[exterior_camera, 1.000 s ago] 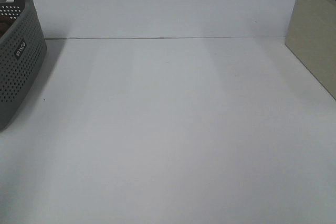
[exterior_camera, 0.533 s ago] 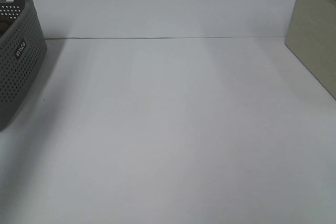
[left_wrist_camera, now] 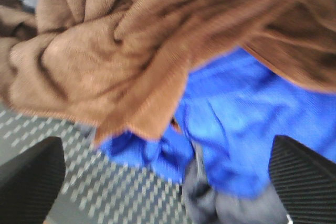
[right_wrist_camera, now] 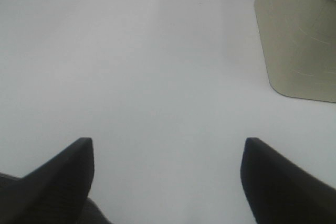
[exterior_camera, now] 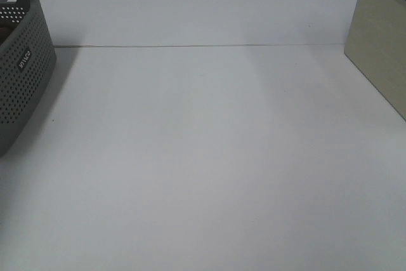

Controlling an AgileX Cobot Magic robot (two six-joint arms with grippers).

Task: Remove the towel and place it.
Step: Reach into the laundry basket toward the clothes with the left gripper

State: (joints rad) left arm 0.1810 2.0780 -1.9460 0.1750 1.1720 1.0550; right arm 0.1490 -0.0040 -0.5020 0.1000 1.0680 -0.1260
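In the left wrist view the brown towel (left_wrist_camera: 105, 61) lies crumpled inside the grey perforated basket (left_wrist_camera: 131, 192), on top of a blue cloth (left_wrist_camera: 247, 129). My left gripper (left_wrist_camera: 165, 182) hovers close above them, open wide, its dark fingertips (left_wrist_camera: 31, 177) on either side with nothing between them. From the high view only the basket (exterior_camera: 22, 74) shows, at the far left edge, and neither arm is in sight. My right gripper (right_wrist_camera: 168, 166) is open over the bare white table (right_wrist_camera: 157, 66).
A beige box (exterior_camera: 380, 49) stands at the table's right edge and shows in the right wrist view as a beige container (right_wrist_camera: 299, 40). A small grey item (left_wrist_camera: 210, 203) lies under the blue cloth. The white table top runs on past a thin seam at the far side.
The basket's near wall has shifted very slightly in the high view. My left gripper has moved across and down, and turned.
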